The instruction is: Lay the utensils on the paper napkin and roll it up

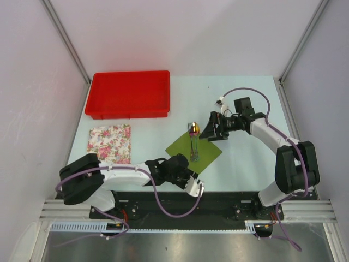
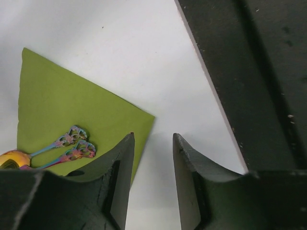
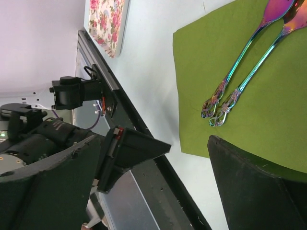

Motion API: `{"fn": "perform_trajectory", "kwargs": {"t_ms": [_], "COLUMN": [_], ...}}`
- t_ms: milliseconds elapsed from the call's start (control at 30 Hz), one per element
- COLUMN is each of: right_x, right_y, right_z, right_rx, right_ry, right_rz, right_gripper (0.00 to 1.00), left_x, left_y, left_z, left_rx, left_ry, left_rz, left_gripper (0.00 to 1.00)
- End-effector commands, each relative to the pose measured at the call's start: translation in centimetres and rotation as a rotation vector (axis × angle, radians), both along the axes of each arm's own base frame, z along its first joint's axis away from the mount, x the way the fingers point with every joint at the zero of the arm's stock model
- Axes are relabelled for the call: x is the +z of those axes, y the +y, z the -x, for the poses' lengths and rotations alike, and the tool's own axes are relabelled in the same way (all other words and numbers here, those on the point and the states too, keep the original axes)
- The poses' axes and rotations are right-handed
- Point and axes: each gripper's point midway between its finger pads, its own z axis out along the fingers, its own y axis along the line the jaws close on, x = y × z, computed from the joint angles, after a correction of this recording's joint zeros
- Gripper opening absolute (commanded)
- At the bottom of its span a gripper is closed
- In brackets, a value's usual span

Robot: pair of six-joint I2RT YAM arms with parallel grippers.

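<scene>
The thin olive-green paper napkin [image 1: 210,152] lies flat and unrolled, turned like a diamond. It is about midway between the left and right edges of the table and closer to the near edge. Two slim rainbow-coloured metal utensils [image 1: 193,144] are laid on it side by side, very close together, with the ornamented handles toward the near edge. One head is shiny golden-orange and the other pink-purple; they are a spoon and a fork. In the right wrist view both heads are cut off by the picture edge. In the left wrist view they are partly hidden behind the gripper body.

The left gripper [image 2: 153,139] is held just beside the near corner of the napkin, its jaws moderately parted with nothing between them. The right gripper [image 3: 189,143] is seen at the far-right side of the napkin, jaws spread wide and empty; its height above the paper cannot be judged.

A red plastic tray [image 1: 130,94] is placed toward the far-left corner, and a floral pink-and-white cloth [image 1: 109,143] near the left edge.
</scene>
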Motion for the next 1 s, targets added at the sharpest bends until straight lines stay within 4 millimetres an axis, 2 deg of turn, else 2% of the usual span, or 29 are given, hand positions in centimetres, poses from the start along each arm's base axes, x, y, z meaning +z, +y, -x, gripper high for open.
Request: {"fn": "perform_trajectory", "kwargs": {"t_ms": [0,133,367,567,733,800,967], "right_x": [0.1,-0.4,-0.8,-1.1,-1.2,-1.2,-1.2], "right_y": [0.2,0.2,-0.1,-0.1,0.0,0.0,-0.1], "right_z": [0.2,-0.1,-0.3,-0.2,-0.3,-0.2,-0.1], "right_rx": [0.032,0.027,0.01,0.005,0.002,0.004,-0.001], "right_ry": [0.014,0.033,0.044,0.061,0.066,0.067,0.065], "right_rz": [-0.041,-0.04,-0.032,-0.029,-0.031,-0.033,-0.029], "right_gripper": [0.98,0.97,0.97,0.97,0.97,0.97,0.97], "left_x": [0.2,-1.5,-2.3,-2.0,-1.5,-1.3,-0.9], "left_y": [-1.9,-1.9,-2.4,-2.5,-2.7,-2.8,-2.9], "left_z": [-1.7,-1.6,-1.9,-1.4,-0.5,-0.1,1.1], "left_rx": [-0.013,-0.024,-0.033,-0.053,-0.048,-0.05,-0.032], "left_ry": [-0.113,-0.106,-0.138,-0.122,-0.067,-0.058,0.028], "left_rz": [0.047,0.015,0.022,0.038,0.04,0.043,0.026], "left_gripper": [0.43,0.41,0.36,0.19,0.11,0.0,0.0]}}
